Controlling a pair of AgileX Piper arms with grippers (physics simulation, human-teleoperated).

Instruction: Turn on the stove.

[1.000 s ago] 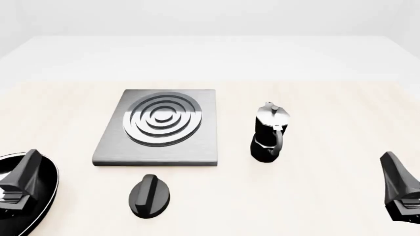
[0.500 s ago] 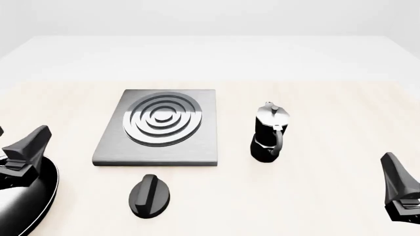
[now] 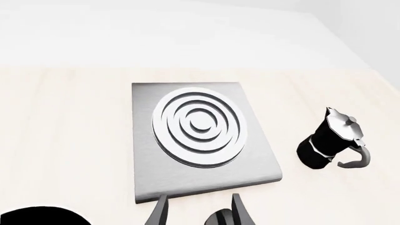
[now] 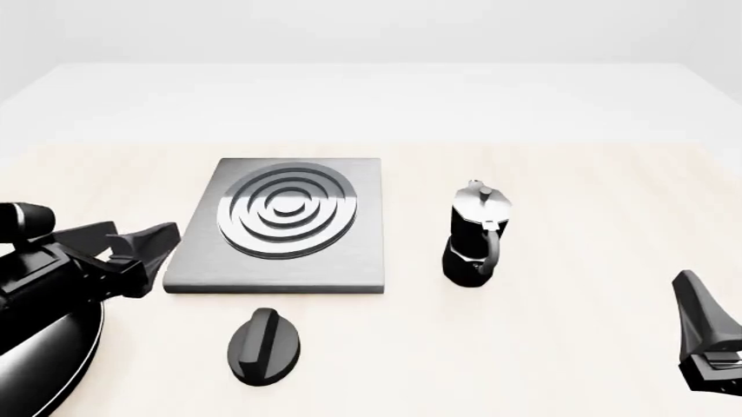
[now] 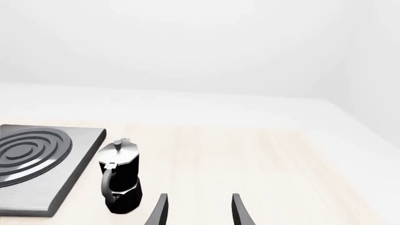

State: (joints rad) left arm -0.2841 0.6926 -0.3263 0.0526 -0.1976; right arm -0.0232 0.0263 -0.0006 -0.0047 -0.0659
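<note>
The flat square brushed-grey metal stove [image 4: 284, 228] with its concentric silver burner rings is lying on the pale wooden table [image 4: 579, 347], and its separate black ridged knob [image 4: 262, 346] is sitting on the tabletop just in front of the stove's near edge, apart from the slab. The black-and-silver moka pot [image 4: 477, 234] is standing upright to the right of the stove, near it but not touching.

The left gripper [image 4: 145, 248] is hovering beside the stove's near left corner, fingers pointing across toward the slab, with its jaws spread and nothing between them. In the left wrist view the stove [image 3: 198, 136] is filling the middle, and a dark rounded shape, probably the knob, is just peeking in beside one fingertip [image 3: 240, 213] at the frame's edge. So the knob appears to be lying below and slightly off to one side of the jaw gap, not yet between the fingers.

The step in hand is likely the approach to the knob. To do it well, the left gripper should be centring its gap over the knob's raised ridge, descending with the jaws wide enough to straddle it, then closing across the ridge before twisting.

The right gripper [image 4: 705, 339] is waiting well to the right of the stove, beyond the moka pot, with its jaws also parted and empty.
</note>
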